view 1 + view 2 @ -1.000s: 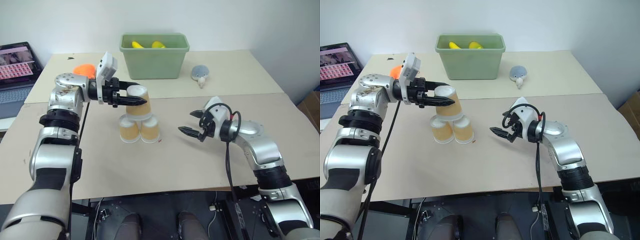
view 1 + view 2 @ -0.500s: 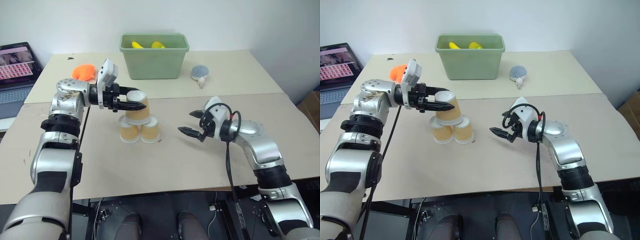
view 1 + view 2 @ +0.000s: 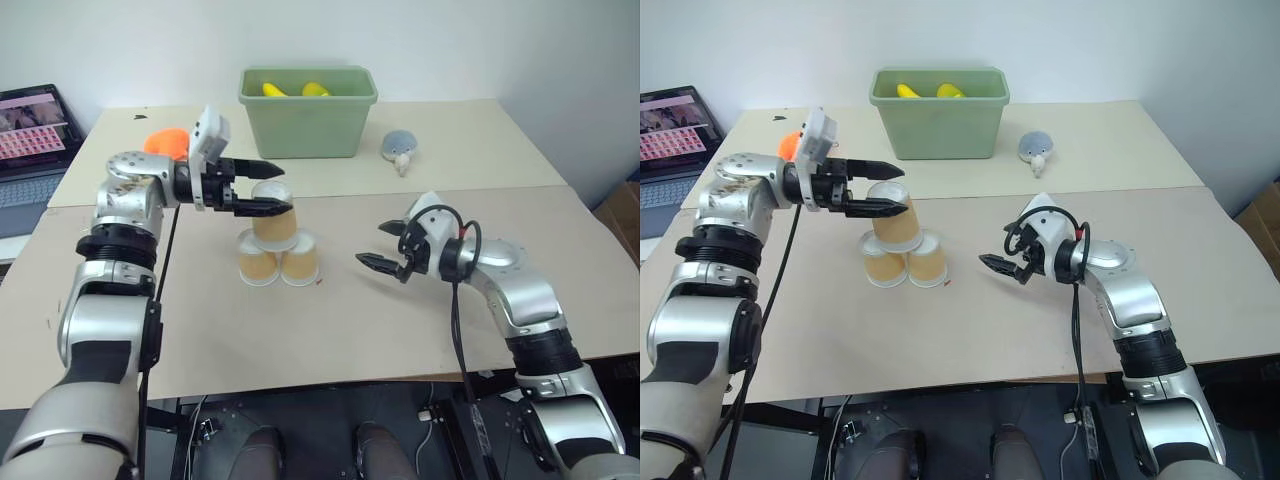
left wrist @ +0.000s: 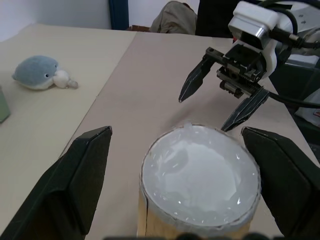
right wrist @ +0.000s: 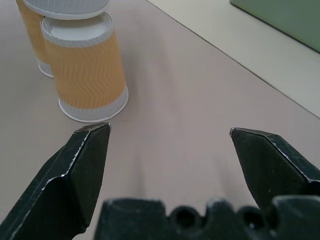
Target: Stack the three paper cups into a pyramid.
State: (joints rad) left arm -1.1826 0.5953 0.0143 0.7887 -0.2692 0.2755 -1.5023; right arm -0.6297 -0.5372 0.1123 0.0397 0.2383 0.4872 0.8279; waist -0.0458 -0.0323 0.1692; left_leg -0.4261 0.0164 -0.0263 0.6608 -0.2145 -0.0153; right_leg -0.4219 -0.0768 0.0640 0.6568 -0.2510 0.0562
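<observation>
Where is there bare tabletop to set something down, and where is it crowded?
Bare: the front table from the cup pyramid toward the near edge, and the stretch between pyramid and right gripper. Crowded: around the pyramid, where the left gripper flanks the top cup.

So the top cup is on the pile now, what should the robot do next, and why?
Probably draw the left gripper straight back, away from the top cup. Its fingers stand open on either side of that cup, which sits on the two lower cups, so a sideways brush might topple the pyramid.

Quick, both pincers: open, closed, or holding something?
Left pincer: open, straddling the top cup, not gripping.
Right pincer: open, empty.
</observation>
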